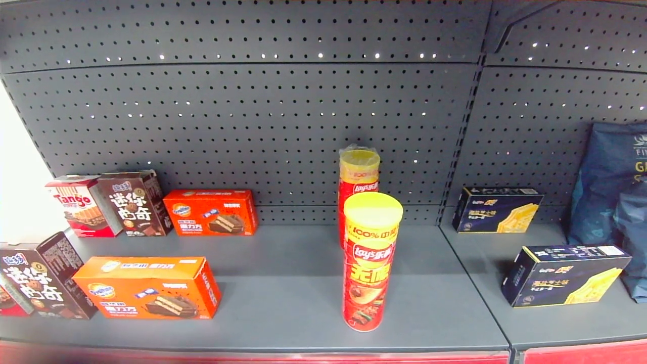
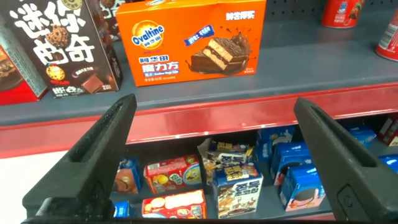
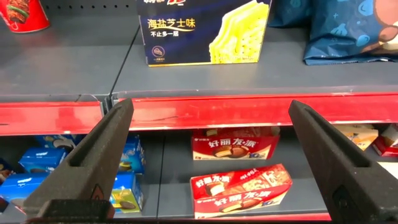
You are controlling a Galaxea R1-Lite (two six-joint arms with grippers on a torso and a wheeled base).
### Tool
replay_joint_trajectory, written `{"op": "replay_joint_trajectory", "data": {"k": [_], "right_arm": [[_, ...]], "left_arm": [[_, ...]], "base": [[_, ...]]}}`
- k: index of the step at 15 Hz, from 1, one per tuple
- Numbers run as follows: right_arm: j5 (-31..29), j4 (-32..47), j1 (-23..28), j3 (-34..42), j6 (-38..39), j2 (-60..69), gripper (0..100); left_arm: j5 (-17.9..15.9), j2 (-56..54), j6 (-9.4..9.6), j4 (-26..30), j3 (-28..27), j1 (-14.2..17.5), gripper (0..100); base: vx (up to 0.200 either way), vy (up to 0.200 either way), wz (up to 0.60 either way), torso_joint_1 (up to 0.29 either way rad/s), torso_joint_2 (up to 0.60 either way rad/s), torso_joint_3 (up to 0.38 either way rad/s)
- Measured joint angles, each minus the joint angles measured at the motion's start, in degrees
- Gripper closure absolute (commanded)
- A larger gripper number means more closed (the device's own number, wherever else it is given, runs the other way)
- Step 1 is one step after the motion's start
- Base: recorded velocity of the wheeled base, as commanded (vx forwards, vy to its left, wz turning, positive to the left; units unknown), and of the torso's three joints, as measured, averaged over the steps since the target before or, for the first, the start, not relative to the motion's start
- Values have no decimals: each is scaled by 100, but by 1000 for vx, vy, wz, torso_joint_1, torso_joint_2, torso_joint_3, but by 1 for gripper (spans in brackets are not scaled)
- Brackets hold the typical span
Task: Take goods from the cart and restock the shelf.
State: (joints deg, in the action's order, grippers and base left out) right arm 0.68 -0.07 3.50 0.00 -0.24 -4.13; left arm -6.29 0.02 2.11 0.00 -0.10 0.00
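Observation:
On the grey shelf (image 1: 293, 283) a tall red chip can with a yellow lid (image 1: 371, 260) stands at the front, with a second can (image 1: 358, 177) behind it. Orange cake boxes (image 1: 149, 288) (image 1: 211, 212) and dark chocolate boxes (image 1: 40, 278) (image 1: 135, 202) stand to the left. Navy cracker boxes (image 1: 563, 275) (image 1: 498, 210) stand to the right. My left gripper (image 2: 214, 104) is open and empty, level with the red shelf edge (image 2: 205, 112), below the front orange box (image 2: 193, 40). My right gripper (image 3: 211, 104) is open and empty, below the front navy box (image 3: 205, 31).
A red wafer box (image 1: 81, 205) stands at the back left and a dark blue bag (image 1: 614, 192) at the far right. The lower shelf holds blue snack boxes (image 2: 236, 180) and red boxes (image 3: 242, 186). Perforated panels (image 1: 283, 121) back the shelf.

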Motion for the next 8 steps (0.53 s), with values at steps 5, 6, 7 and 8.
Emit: {"op": "replay_joint_trajectory", "data": {"k": [5,6,7,8], "right_arm": [[-2,0,0,0,2,0,0],[2,-2,0,0,0,0,0],[0,0,0,0,0,0,0],[-2,0,5,0,2,0,0]], "left_arm": [[137,0,-34,2,5,0,0],[139,-2,-44,0,0,0,0],[139,0,-44,5,0,0,0],[145,0,-33,0,0,0,0]], "base": [[0,0,0,0,0,0],[0,0,0,0,0,0],[0,0,0,0,0,0],[0,0,0,0,0,0]]}}
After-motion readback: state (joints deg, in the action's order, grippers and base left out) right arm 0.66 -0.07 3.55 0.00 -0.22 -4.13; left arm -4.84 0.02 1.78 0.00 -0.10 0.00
